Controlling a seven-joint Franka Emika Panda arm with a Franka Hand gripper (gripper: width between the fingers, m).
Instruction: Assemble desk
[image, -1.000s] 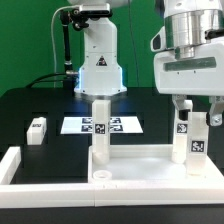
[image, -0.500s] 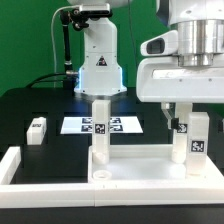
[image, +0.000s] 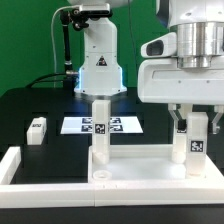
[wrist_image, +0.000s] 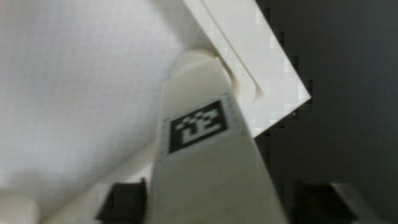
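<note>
The white tabletop panel (image: 140, 158) lies flat at the front of the table. Three white tagged legs stand upright on it, one near the middle (image: 100, 135) and two at the exterior view's right (image: 196, 147). My gripper (image: 196, 122) hangs over the rightmost leg, a finger on each side of its top. In the wrist view this leg (wrist_image: 210, 150) rises between the dark fingers (wrist_image: 125, 201), close to one and with a gap to the other. The gripper (wrist_image: 228, 203) is open. A fourth leg (image: 37, 130) lies loose at the exterior view's left.
The marker board (image: 125, 125) lies flat behind the tabletop. The arm's white base (image: 97, 62) stands at the back. A low white border wall (image: 50, 188) runs along the front and turns up at the left corner.
The hand has come down over the rightmost leg. Its fingers now straddle the leg's top and stand closer together.
</note>
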